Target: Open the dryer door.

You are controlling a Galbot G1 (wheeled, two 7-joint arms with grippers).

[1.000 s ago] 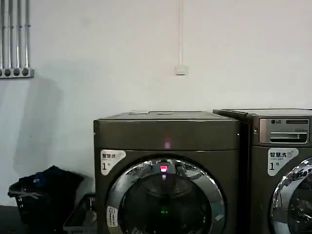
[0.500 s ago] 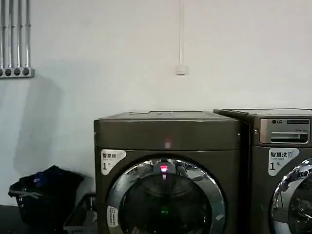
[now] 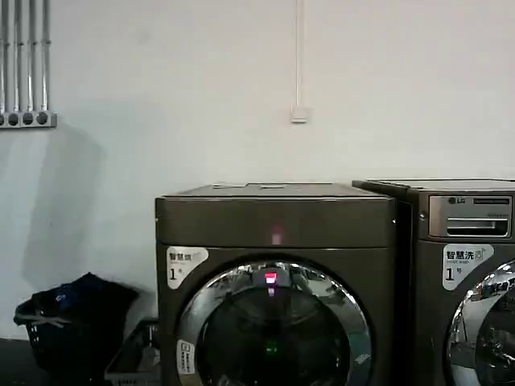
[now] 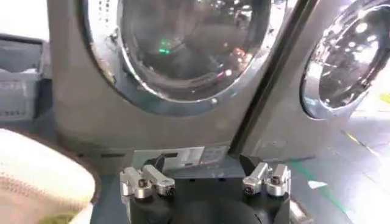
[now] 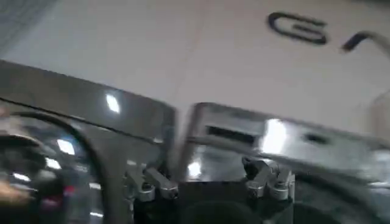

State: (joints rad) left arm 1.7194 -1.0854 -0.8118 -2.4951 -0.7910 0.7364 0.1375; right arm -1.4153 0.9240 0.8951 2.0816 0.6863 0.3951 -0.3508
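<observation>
The dryer (image 3: 275,281) stands against the white wall (image 3: 201,88), and its round chrome-rimmed dryer door (image 3: 273,326) is shut flush with the front, spanning nearly the full width of the machine. In the left wrist view the left gripper (image 4: 205,181) sits low in front of the dryer, with its fingers spread wide and holding nothing; the dryer door (image 4: 183,55) lies ahead of and above it, with the lower chrome rim nearest. In the right wrist view the right gripper (image 5: 210,179) is also wide open and empty; it faces the seam between the dryer and the neighbouring LG machine (image 3: 467,281), near the upper panels, so it appears to be level with the door's upper right edge, though that view is blurred. Neither gripper touches the door. The door is circular and has no long axis; no handle or recess is visible, so the side on which it opens cannot be determined. The move depends on reaching forward to the rim. Legible markings: a white sticker (image 3: 185,265) bearing "1" and Chinese characters on the dryer, a small pink-red light (image 3: 277,236) on its upper panel, "LG" on the neighbour's silver panel (image 3: 471,215), and a similar "1" sticker (image 3: 464,265) below it.
</observation>
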